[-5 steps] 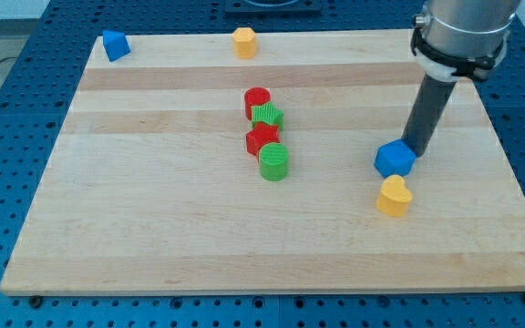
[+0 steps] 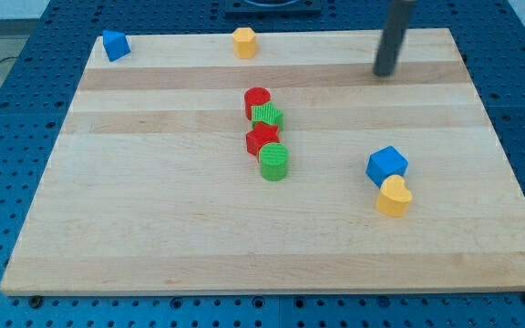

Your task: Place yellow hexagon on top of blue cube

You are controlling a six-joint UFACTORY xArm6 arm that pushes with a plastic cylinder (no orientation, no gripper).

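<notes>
The yellow hexagon [image 2: 244, 42] sits at the view's top edge of the wooden board, left of centre. The blue cube [image 2: 387, 165] sits at the view's right, with a yellow heart [image 2: 394, 196] touching its lower side. My tip [image 2: 385, 73] is near the view's top right, well above the blue cube and far to the right of the yellow hexagon, touching no block.
A blue block [image 2: 115, 45] sits at the board's top left corner. In the middle stands a tight column: red cylinder [image 2: 257, 100], green block [image 2: 267, 116], red star [image 2: 262, 138], green cylinder [image 2: 274, 161]. The board [image 2: 153, 219] lies on a blue pegboard.
My tip has moved from beside the blue cube's upper right up toward the view's top. The blue cube has shifted slightly left and down, against the yellow heart.
</notes>
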